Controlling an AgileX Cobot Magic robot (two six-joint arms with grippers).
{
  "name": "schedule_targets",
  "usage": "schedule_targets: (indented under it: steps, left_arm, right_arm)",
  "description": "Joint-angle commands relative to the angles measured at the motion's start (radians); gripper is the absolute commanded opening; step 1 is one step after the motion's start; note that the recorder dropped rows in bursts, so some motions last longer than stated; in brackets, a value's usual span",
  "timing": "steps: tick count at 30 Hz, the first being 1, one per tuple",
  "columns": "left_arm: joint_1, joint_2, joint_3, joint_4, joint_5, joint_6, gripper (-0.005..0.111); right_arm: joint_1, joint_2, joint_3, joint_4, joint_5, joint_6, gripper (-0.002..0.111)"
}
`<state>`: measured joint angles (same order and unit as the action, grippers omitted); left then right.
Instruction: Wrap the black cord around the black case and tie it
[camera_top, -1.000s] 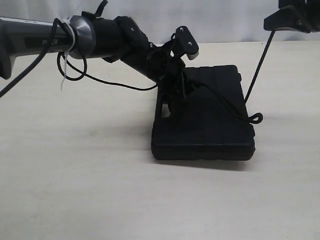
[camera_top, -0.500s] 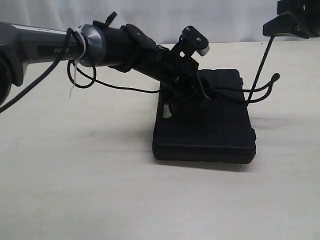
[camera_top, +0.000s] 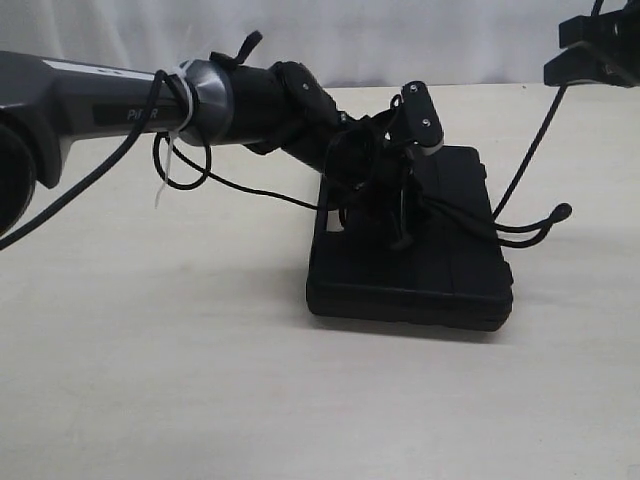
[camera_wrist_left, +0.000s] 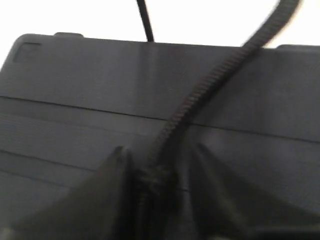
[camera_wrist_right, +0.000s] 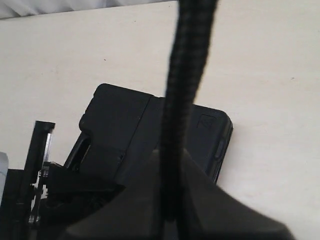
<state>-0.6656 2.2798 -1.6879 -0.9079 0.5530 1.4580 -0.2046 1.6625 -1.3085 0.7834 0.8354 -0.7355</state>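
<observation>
though a cable (camera_top: 70, 172) hides part of it, the white writing on the left arm (camera_top: 100, 100) shows a "p" and an "r". the rest cannot be read. no other words show.

there is one black case (camera_top: 420, 270), one black cord (camera_top: 530, 150), two arms and one white zip tie (camera_top: 165, 165) on the left arm.

the black case lies flat on the pale table (camera_top: 150, 380), a bit right of the middle.

the left gripper (camera_top: 400, 215) points down over the left part of the case lid. from its own camera, its two fingers (camera_wrist_left: 112, 170) are partly open and closing on the cord at a frayed bit. from there the cord runs across the lid to the right edge. a small end of it sticks out past that edge.

the right gripper (camera_top: 600, 50) is high up at the far right, well apart from the case. its fingers (camera_wrist_right: 145, 200) are squeezed tight on the cord, which hangs from it down to the case's right side.
</observation>
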Motion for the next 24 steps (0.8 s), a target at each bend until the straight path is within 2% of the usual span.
schedule_targets:
  steps: [1, 2, 6, 12, 16, 21, 24]
  left_arm:
    - [-0.002, -0.002, -0.002, 0.007, -0.040, 0.003, 0.005]
    - [-0.002, -0.002, -0.002, 0.007, -0.042, 0.000, 0.000]
    - [-0.002, -0.002, -0.002, -0.048, -0.124, -0.088, 0.000]
    - [0.017, -0.002, -0.002, -0.326, -0.291, -0.099, 0.000]
    - [0.019, -0.002, -0.002, -0.427, -0.428, -0.101, 0.000]
    - [0.019, -0.002, -0.002, -0.456, -0.530, -0.101, 0.000]
    - [0.019, -0.002, -0.002, -0.455, -0.537, -0.101, 0.000]
  right_arm:
    - [-0.003, -0.014, -0.002, -0.014, 0.004, 0.019, 0.004]
    - [-0.003, -0.014, 0.001, -0.014, 0.004, 0.019, 0.004]
    - [-0.003, -0.014, 0.002, -0.046, 0.011, 0.019, 0.004]
    - [-0.003, -0.014, 0.054, -0.096, -0.034, 0.014, 0.004]
    - [-0.003, -0.014, 0.089, -0.128, -0.064, 0.007, 0.004]
    - [0.002, -0.014, 0.095, -0.155, -0.039, 0.001, 0.004]
    - [0.045, -0.008, 0.095, -0.146, 0.006, -0.104, 0.004]
